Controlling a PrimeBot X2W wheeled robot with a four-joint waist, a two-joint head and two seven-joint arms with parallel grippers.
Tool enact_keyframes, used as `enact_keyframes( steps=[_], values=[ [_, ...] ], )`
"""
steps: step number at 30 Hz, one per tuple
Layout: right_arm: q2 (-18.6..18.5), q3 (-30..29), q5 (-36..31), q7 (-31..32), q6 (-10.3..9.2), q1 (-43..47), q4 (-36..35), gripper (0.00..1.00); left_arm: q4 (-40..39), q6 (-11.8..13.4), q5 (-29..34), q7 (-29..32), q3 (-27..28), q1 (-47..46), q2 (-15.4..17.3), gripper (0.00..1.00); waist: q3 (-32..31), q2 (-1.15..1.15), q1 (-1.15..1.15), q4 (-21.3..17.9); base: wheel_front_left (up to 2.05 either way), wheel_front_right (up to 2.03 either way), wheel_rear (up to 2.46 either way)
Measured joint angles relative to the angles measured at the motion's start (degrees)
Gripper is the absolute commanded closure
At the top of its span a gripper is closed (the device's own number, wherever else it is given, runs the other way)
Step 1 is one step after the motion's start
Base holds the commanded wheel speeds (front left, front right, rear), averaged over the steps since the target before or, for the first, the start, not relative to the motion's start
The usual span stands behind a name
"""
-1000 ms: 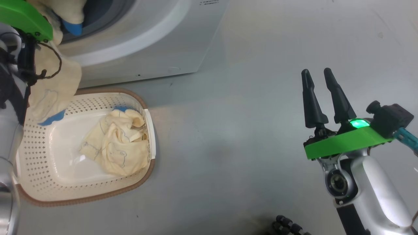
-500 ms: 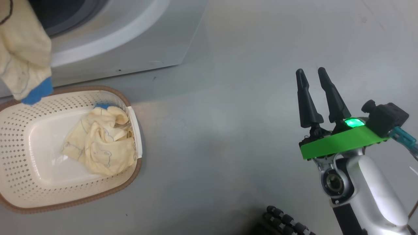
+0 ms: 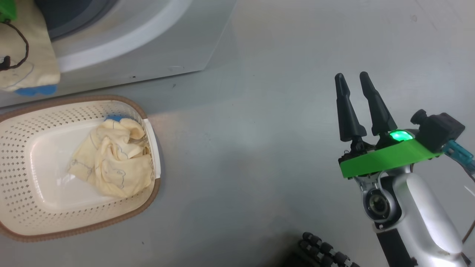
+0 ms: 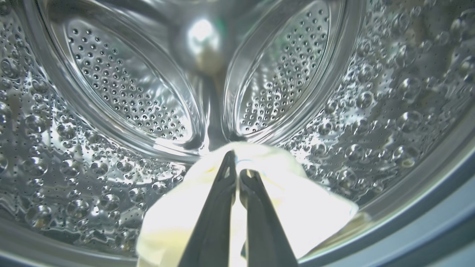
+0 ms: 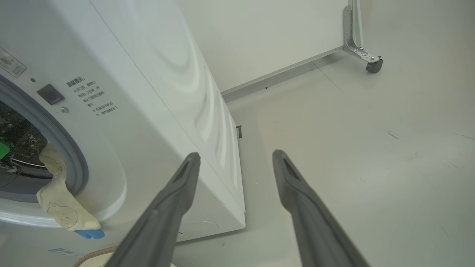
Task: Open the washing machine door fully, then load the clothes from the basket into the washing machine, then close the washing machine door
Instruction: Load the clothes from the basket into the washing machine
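A smooth grey floor (image 3: 259, 148) spreads out, and far back a white wall (image 5: 259, 33) stands by a metal leg (image 5: 355, 29) with a small black wheel (image 5: 373, 66).

Lab-like test room: bare grey floor (image 3: 241, 148), wheeled partition (image 5: 356, 44), white washing machine (image 5: 148, 92).

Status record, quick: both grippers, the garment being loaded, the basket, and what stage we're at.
left gripper: shut on held garment, reaching inside the steel drum
held garment tail: drapes out over the lower rim of the washing machine opening
right gripper: open, empty, above the floor
basket: one crumpled garment bundle inside
stage: loading, not yet finished
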Motion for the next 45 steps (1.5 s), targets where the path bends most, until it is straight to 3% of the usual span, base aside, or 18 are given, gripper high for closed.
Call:
enact_keyframes(
  steps=[2,3,4,5,6,7,22,45],
  values=[
    [0.0,0.1,0.0,0.0,0.0,0.0,0.0,0.0,2.2,0.0,0.0,0.0,-0.4,-0.3,-0.1,1.0,-0.2,0.0,0.0,0.1,0.0,0.0,0.0],
    [0.0,0.1,0.0,0.0,0.0,0.0,0.1,0.0,3.4,-0.2,0.0,0.0,-0.5,-0.7,-0.2,0.86,-0.3,0.0,0.0,0.1,0.0,0.0,0.0],
    [0.0,0.1,0.0,0.0,0.0,0.0,0.1,0.0,4.0,-0.2,0.0,0.0,-0.6,-1.0,-0.3,0.64,-0.4,0.0,0.0,0.2,0.0,0.0,0.0],
    [0.0,0.2,0.0,0.0,0.0,0.0,0.1,0.0,4.8,-0.2,-0.1,0.0,-0.8,-1.3,-0.5,0.64,-0.5,0.0,0.0,0.2,0.0,0.0,0.0],
    [0.0,0.2,0.0,0.0,0.0,0.0,0.2,0.0,5.8,-0.2,-0.1,0.0,-1.5,-1.7,-0.7,0.25,-0.6,0.0,0.0,0.2,0.0,0.0,0.0],
    [0.0,0.2,0.0,0.0,0.0,0.0,0.2,0.0,6.4,-0.2,-0.1,0.0,-2.4,-1.9,-0.9,0.0,-0.8,0.0,0.0,0.2,0.0,0.0,0.0],
    [0.0,0.0,-0.1,0.0,0.0,0.0,0.9,0.0,8.6,-0.4,-8.2,0.0,-8.2,-2.1,-2.2,0.0,-2.8,0.0,0.0,1.4,0.0,0.0,0.0],
    [-0.6,-2.4,-1.3,0.0,0.0,0.0,1.8,0.0,-1.8,-0.4,-10.0,0.0,-3.1,10.2,-6.0,0.0,-7.5,0.0,0.0,5.3,0.0,0.0,0.0]
  ],
)
